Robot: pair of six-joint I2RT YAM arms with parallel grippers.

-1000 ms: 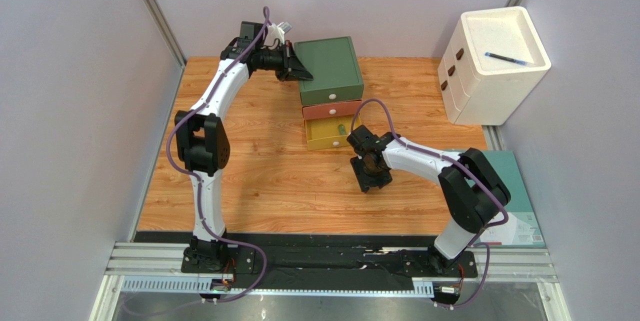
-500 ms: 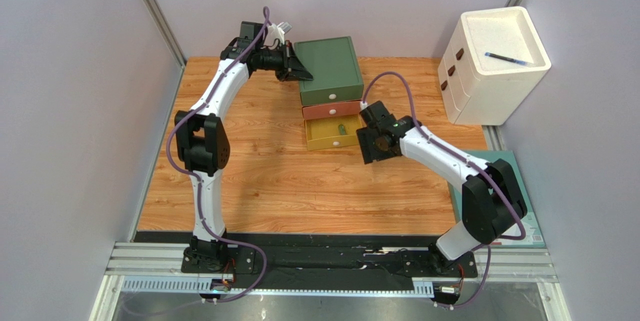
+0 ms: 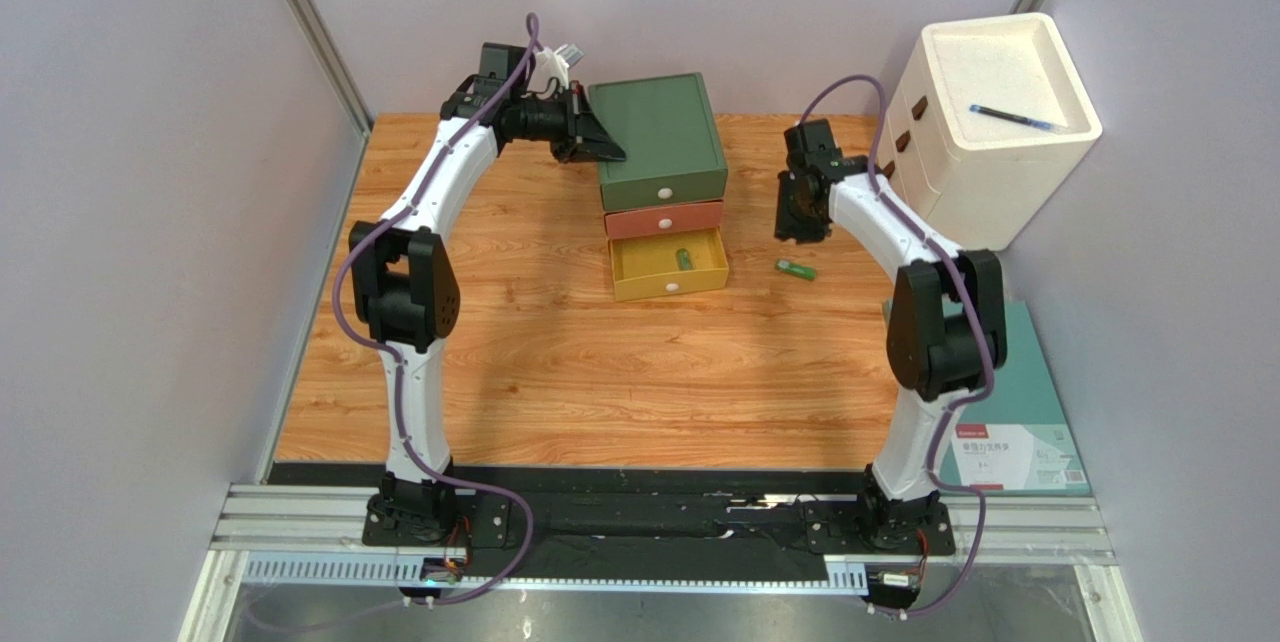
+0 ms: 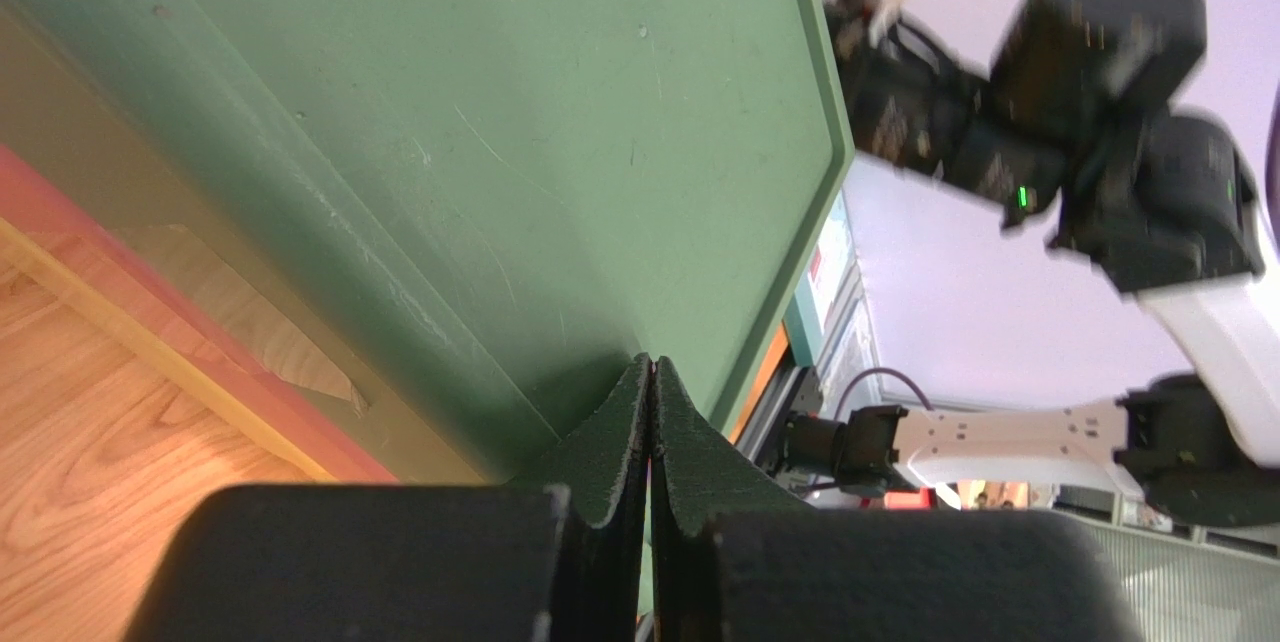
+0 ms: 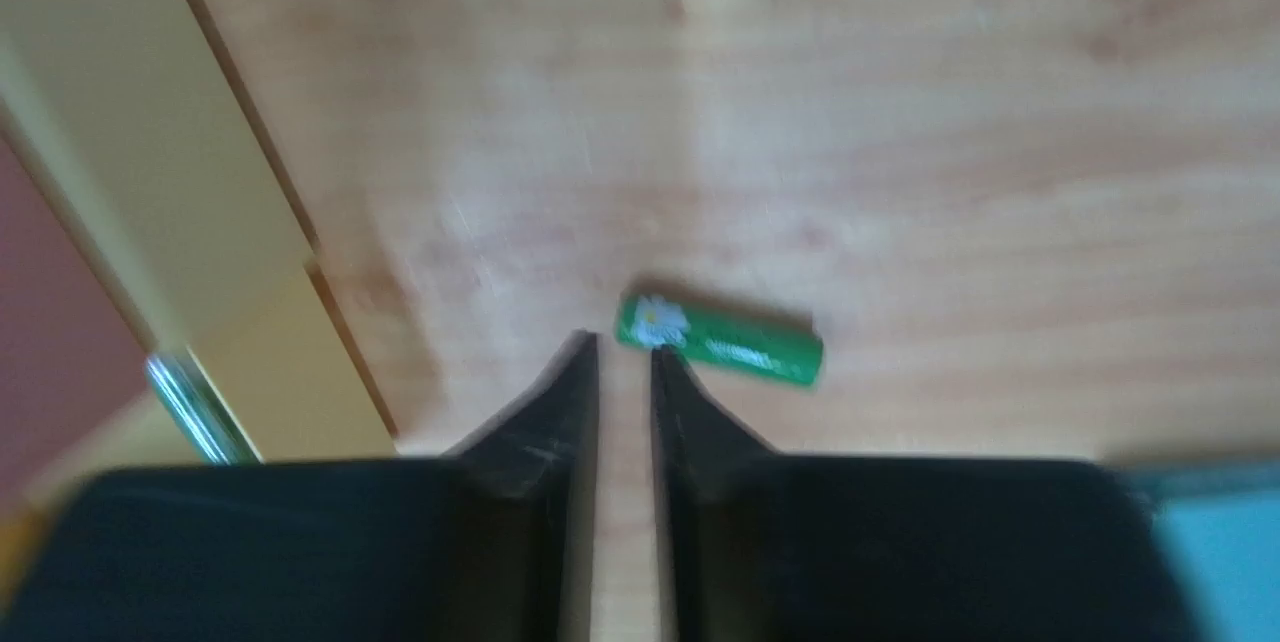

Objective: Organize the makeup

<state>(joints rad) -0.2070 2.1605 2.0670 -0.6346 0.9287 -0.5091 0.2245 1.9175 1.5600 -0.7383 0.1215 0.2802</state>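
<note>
Left gripper [image 4: 651, 380]: two black, matte, wedge-shaped fingers were pressed flat together, with no gap and nothing between them.
Its contact: the tips sat at the left edge of the drawer box [image 3: 661, 125], against its raised rim.
Drawer box: a squarish stack at the far middle of the bench, with a smooth dark green top showing fine scratches, a closed red drawer [image 3: 664, 218] beneath it, and a yellow drawer [image 3: 672, 284] pulled out toward the near side.
Right gripper [image 5: 624, 354]: its black tapered fingers stood a narrow slit apart and empty, pointing down at the wood to the right of the drawer box.
Green tube [image 5: 721, 341]: a slim, glossy bright green cylinder with a white flower mark at one end lay flat on the bench just beyond the right gripper's tips, apart from them and right of the yellow drawer.
Second green tube [image 3: 684, 258]: it lay inside the open yellow drawer.
Bench [image 3: 601, 372]: warm orange-brown wood planks with visible grain.
White box [image 3: 962, 177]: a blocky, foam-like unit with dark knobs at the far right, with a blue pen [image 3: 1017, 114] on its recessed top.
Teal mat [image 3: 1037, 417]: a flat rectangle at the near right edge.
</note>
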